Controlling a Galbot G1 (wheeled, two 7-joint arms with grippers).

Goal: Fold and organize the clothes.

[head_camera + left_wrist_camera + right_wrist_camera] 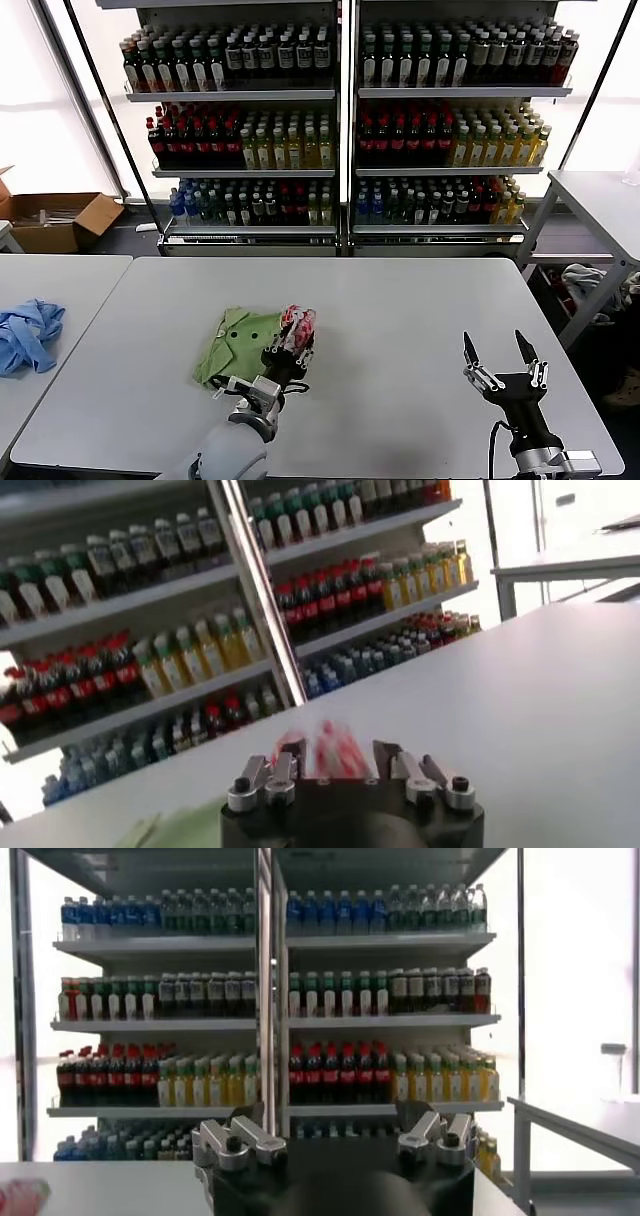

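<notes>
Here, in the head view, the green T-shirt (243,345) is lying folded on the grey desk (400,330), left of centre, its red-and-white print showing at the right edge. The left gripper (292,347) is sitting at that printed edge, jaws partly apart. The right gripper (500,360) is hovering well apart to the right, jaws spread wide and empty.

In the left wrist view, the left gripper (340,760) is framing the blurred red-and-white print between parted fingers.

In the right wrist view, the right gripper (335,1133) is standing wide open before the bottle shelves (270,1028).

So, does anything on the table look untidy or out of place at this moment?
Yes. The green T-shirt lies in a rumpled, uneven bundle, its printed part bunched up at one edge beside the left gripper. A blue garment lies crumpled on the neighbouring table.
</notes>
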